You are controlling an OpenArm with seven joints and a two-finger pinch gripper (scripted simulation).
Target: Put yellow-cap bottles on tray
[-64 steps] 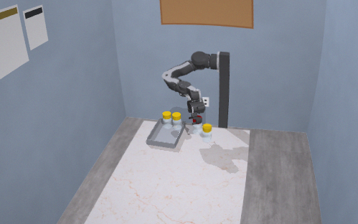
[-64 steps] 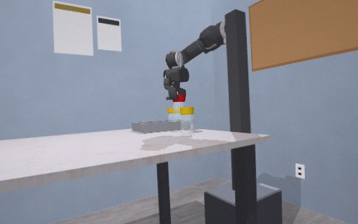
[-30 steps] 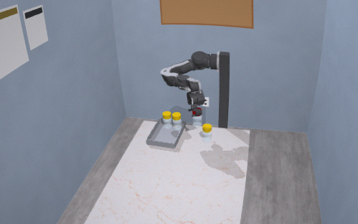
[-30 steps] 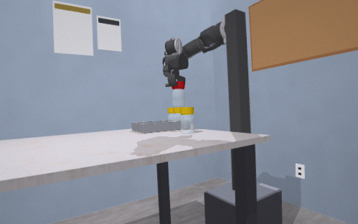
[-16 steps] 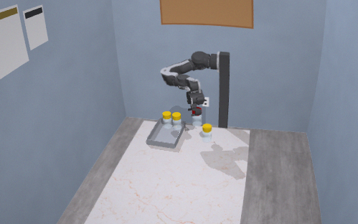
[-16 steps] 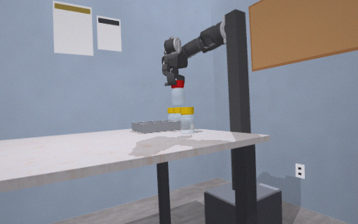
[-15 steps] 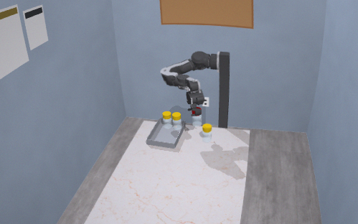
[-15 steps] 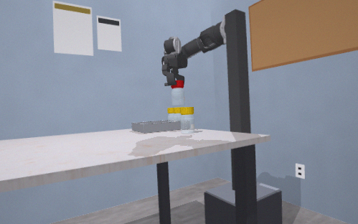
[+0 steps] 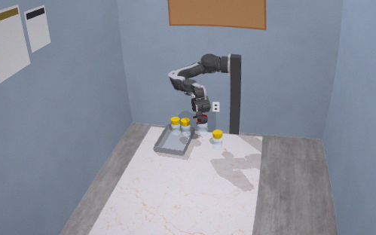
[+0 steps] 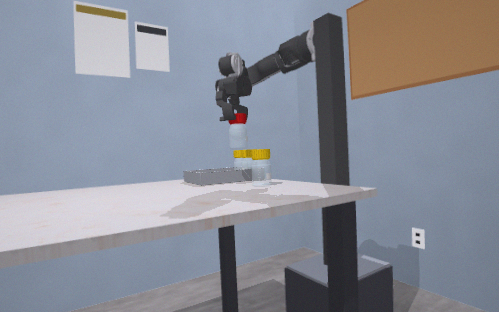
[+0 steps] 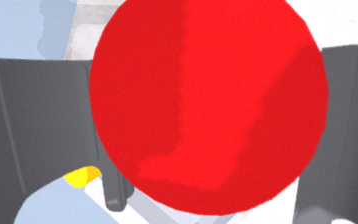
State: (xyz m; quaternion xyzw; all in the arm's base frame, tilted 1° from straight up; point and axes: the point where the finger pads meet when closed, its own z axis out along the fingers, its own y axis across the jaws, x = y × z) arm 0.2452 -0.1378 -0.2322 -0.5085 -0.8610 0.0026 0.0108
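Note:
My gripper [image 9: 202,118] [image 10: 235,118] is shut on the red cap [image 9: 203,120] [image 10: 238,119] [image 11: 208,105] of a clear bottle [image 9: 203,129] [image 10: 238,136] and holds it upright in the air, just right of the tray's far right corner. The grey tray [image 9: 169,151] [image 10: 207,176] holds two standing yellow-capped bottles [image 9: 175,121] [image 9: 184,122] at its far end; they overlap in the exterior view [image 10: 242,154]. A third yellow-capped bottle [image 9: 217,135] [image 10: 261,155] stands on the table right of the tray. The wrist view shows one yellow cap [image 11: 81,176] below left.
The arm's dark post [image 9: 235,94] [image 10: 334,100] stands at the table's back edge, behind the lone bottle. The marble table top [image 9: 175,196] [image 10: 72,210] stretches toward the front.

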